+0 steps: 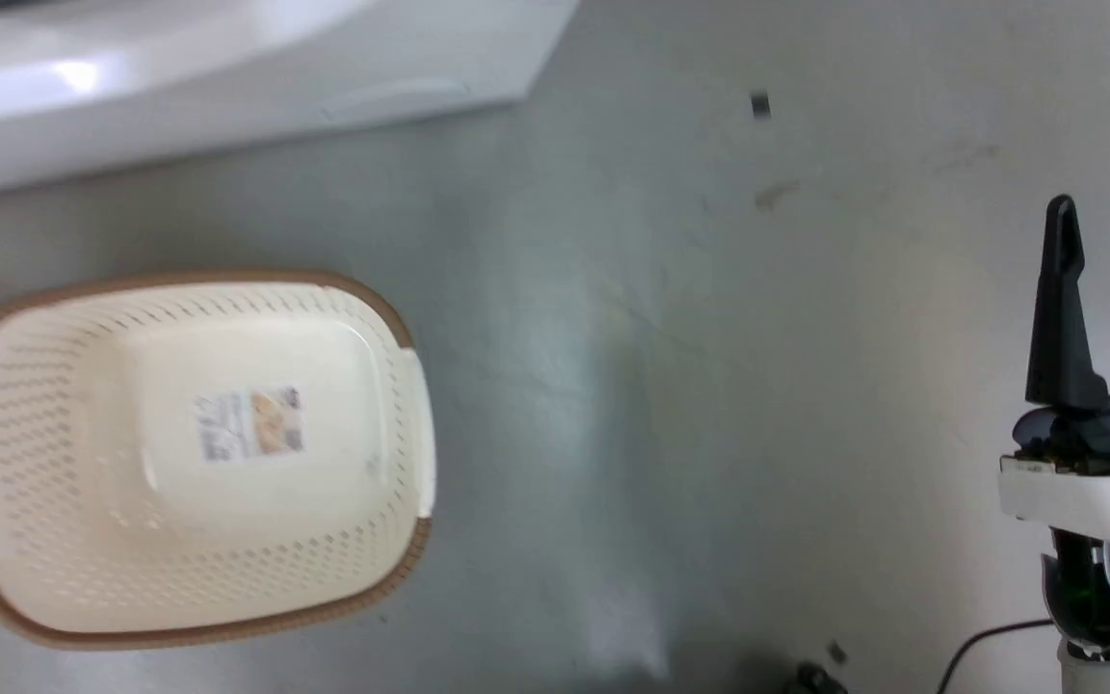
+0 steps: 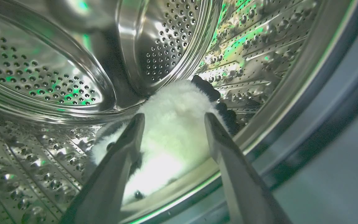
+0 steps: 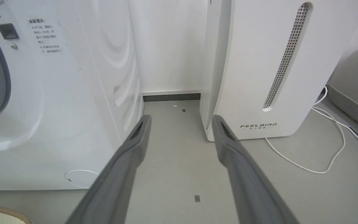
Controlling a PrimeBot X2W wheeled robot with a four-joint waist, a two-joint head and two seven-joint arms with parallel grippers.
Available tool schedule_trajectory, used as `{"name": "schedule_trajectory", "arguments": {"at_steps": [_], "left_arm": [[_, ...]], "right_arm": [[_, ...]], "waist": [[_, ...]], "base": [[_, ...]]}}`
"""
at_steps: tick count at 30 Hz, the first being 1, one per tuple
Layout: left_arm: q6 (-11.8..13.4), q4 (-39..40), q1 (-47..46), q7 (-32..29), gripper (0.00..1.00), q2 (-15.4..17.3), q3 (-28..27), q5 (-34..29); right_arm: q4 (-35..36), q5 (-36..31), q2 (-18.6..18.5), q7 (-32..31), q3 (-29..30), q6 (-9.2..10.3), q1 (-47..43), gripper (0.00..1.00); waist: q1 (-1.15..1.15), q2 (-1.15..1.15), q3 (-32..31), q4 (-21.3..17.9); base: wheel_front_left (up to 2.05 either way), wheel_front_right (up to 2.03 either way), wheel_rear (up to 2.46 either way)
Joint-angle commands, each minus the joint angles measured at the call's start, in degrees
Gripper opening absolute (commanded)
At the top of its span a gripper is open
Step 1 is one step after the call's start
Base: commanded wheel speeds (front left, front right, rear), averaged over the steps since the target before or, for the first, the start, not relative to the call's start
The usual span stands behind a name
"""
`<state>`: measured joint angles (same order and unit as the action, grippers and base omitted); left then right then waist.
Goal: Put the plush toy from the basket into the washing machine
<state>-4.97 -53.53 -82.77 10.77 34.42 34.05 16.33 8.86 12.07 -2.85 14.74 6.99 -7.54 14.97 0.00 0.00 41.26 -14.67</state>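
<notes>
The plush toy (image 2: 172, 146), a fluffy white panda with black limbs, lies on the lower wall of the washing machine's steel drum (image 2: 42, 71). My left gripper (image 2: 173, 119) reaches into the drum and stands open, its fingers spread to either side of the panda's body without pressing on it. The cream basket (image 1: 54, 414) sits on the floor at the left of the head view, with only its product sticker (image 1: 249, 422) showing on its bottom. The washing machine (image 1: 227, 87) (image 3: 57, 109) stands behind the basket. My right gripper (image 1: 1109, 217) (image 3: 181, 119) hangs open over bare floor.
A white FEELBIRD appliance (image 3: 259, 77) stands right of the washer, with a narrow floor gap between them. A white cable (image 3: 328, 155) loops across the floor beside it. The basket's brown rim (image 3: 2, 211) shows at the lower left of the right wrist view.
</notes>
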Motion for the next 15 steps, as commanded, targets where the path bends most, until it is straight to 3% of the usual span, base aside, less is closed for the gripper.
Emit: {"name": "schedule_trajectory", "arguments": {"at_steps": [1, 7, 15], "left_arm": [[0.40, -0.25, 1.54, 0.76, 1.00, -0.49, -0.32, 0.55], [3.30, 4.05, 11.66, 4.11, 1.00, -4.50, -3.46, 4.49], [9.44, 27.57, 35.13, 4.21, 1.00, -6.89, -12.68, 6.64]], "right_arm": [[-0.22, -0.33, -0.03, 0.26, 0.23, 0.05, -0.40, 1.00], [-1.11, -3.32, -0.03, 0.26, 1.70, 0.05, -2.91, 1.00], [-2.25, -5.22, -0.03, 0.26, 3.50, 0.05, -6.65, 1.00]], "waist": [[0.00, 0.00, -5.66, 3.21], [0.00, 0.00, -14.51, 7.33], [0.00, 0.00, -23.71, 11.19]], "base": [[0.00, 0.00, 0.00], [0.00, 0.00, 0.00], [0.00, 0.00, 0.00]]}}
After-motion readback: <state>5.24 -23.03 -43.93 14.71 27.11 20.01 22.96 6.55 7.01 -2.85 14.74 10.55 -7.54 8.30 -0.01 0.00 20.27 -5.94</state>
